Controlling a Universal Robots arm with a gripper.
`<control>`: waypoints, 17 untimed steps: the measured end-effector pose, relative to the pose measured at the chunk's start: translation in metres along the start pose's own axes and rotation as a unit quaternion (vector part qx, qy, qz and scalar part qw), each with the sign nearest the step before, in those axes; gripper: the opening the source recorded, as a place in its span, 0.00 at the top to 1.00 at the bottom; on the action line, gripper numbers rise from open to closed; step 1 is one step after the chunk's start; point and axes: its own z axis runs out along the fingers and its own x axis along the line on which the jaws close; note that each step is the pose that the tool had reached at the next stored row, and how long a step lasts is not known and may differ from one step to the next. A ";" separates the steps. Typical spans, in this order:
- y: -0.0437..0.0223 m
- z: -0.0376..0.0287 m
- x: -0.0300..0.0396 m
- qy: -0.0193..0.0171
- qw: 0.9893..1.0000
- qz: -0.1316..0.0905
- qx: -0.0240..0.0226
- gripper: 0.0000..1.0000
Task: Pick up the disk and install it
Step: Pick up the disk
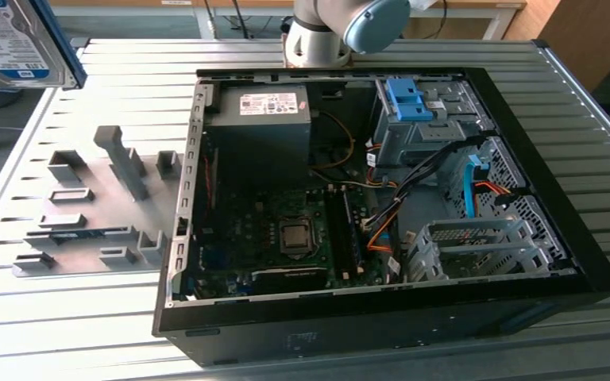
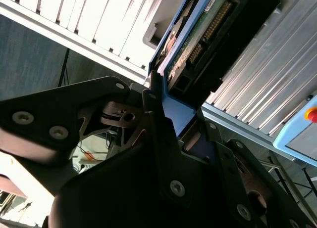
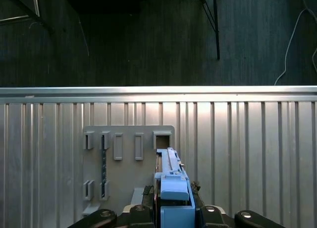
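Carried aloft: the disk [image 1: 13,40] hangs high at the exterior view's far left, label side showing, well above the ribbed metal bench [image 1: 581,159] and apart from everything on it. In the second wrist view the claw [image 2: 173,120] is clamped on the disk's blue carrier frame, its dark fingers [image 2: 154,112] pressed against the plastic, with the green circuit board on the drive's underside facing that camera. The first wrist view looks down the drive edge-on, with the grey slotted plate [image 3: 126,139] on the bench below it and no contact between the two.

The pick-up looks complete. The work in hand appears to be the transfer toward the open computer case [image 1: 390,337], which lies on its side at the bench's middle and right, in front of the arm [image 1: 337,28]. Nothing has been installed yet.

Inside the case, an empty grey cage [image 1: 480,250] sits at the near right and a bay topped by a blue bracket [image 1: 409,99] at the far right. Which one takes the drive cannot be told from here. Installing it likely calls for moving the disk across to the case, squaring the carrier with the bay's opening and steering clear of the loose cables between the two bays.
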 end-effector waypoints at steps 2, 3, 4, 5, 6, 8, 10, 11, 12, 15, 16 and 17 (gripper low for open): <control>0.0000 -0.0017 0.0000 0.000 1.000 0.000 0.000 0.63; 0.0000 -0.0028 0.0000 0.000 1.000 0.000 0.000 0.63; 0.0000 -0.0038 -0.0001 0.000 1.000 0.000 0.000 0.63; 0.0000 -0.0048 -0.0001 0.000 1.000 0.000 0.000 0.63; 0.0000 -0.0059 -0.0001 0.000 1.000 0.000 0.000 0.63; 0.0001 -0.0082 -0.0001 0.000 1.000 0.000 0.000 0.63; 0.0001 -0.0101 -0.0001 0.000 1.000 0.000 0.000 0.63; 0.0001 -0.0110 -0.0001 0.000 1.000 0.000 0.000 0.63; 0.0001 -0.0119 -0.0002 0.000 1.000 0.000 0.000 0.63; 0.0001 -0.0151 -0.0002 0.000 1.000 0.000 0.000 0.63; 0.0001 -0.0162 -0.0002 0.000 1.000 0.000 0.000 0.63; 0.0001 -0.0173 -0.0002 0.000 1.000 0.000 0.000 0.63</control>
